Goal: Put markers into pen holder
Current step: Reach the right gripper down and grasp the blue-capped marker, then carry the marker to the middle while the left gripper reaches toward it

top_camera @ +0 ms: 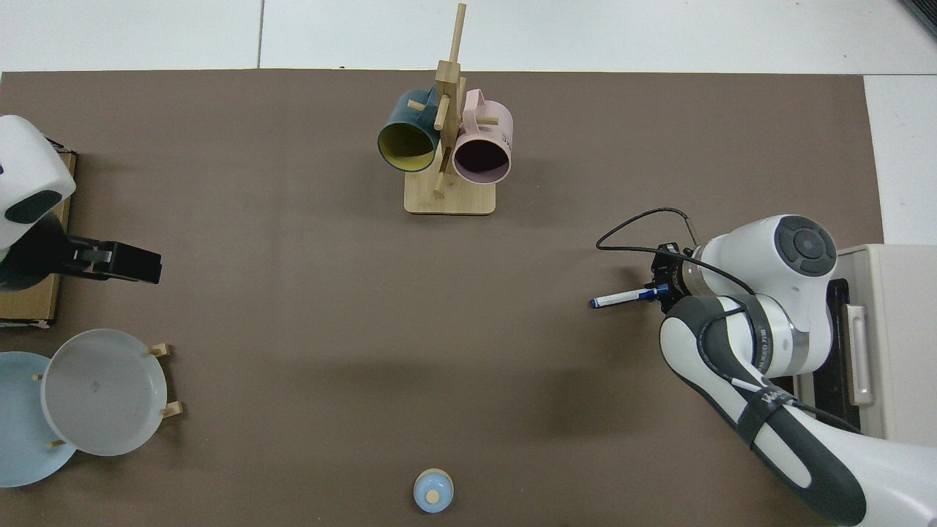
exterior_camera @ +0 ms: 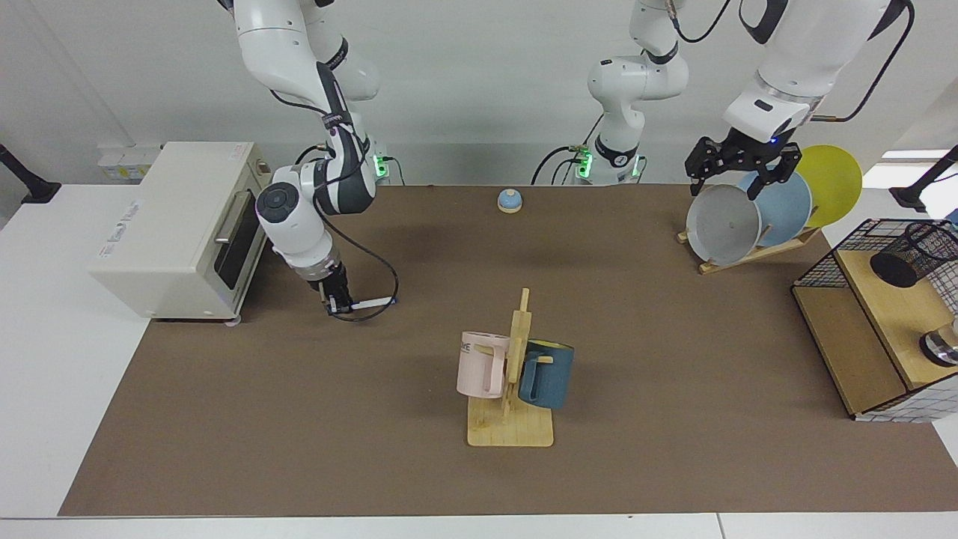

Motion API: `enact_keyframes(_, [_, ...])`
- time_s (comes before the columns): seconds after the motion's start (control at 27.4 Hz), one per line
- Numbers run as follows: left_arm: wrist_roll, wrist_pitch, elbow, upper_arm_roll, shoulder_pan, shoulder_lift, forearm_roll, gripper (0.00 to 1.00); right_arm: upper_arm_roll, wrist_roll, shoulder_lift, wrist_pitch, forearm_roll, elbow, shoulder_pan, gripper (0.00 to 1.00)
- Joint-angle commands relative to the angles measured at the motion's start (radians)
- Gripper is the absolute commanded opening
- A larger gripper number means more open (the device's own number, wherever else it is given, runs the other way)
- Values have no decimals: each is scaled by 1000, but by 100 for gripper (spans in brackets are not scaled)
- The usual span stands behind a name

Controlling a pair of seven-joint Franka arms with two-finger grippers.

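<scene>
Right jaws (exterior_camera: 338, 302) low, pinching tilted marker (top_camera: 619, 297); left jaws (exterior_camera: 741, 168) raised, idle

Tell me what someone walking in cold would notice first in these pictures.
First, the right gripper low over the brown mat beside the toaster oven, shut on one end of the marker, which sticks out tilted. Next, the wooden mug tree mid-table with a pink mug and a dark blue mug. The left gripper waits open above the plate rack, near the black mesh pen holder.
</scene>
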Motion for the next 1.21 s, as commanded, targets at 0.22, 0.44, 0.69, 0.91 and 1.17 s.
enact_keyframes(0.22, [-11,-20,23,11,-15,9,-10,100,9,43,-51,-41,8,-1,4,0])
enact_keyframes(0.44, [-12,-19,21,10,-12,9,-10,100,23,48,-137,-180,75,42,52,0])
enact_keyframes(0.69, [-8,-19,21,5,-15,9,-12,100,23,146,-260,-306,86,74,147,0])
enact_keyframes(0.91, [4,-19,20,5,-9,8,-12,100,24,256,-317,-429,92,141,219,0])
enact_keyframes(1.17, [173,-17,17,4,-9,8,-12,99,26,442,-326,-472,115,226,337,0])
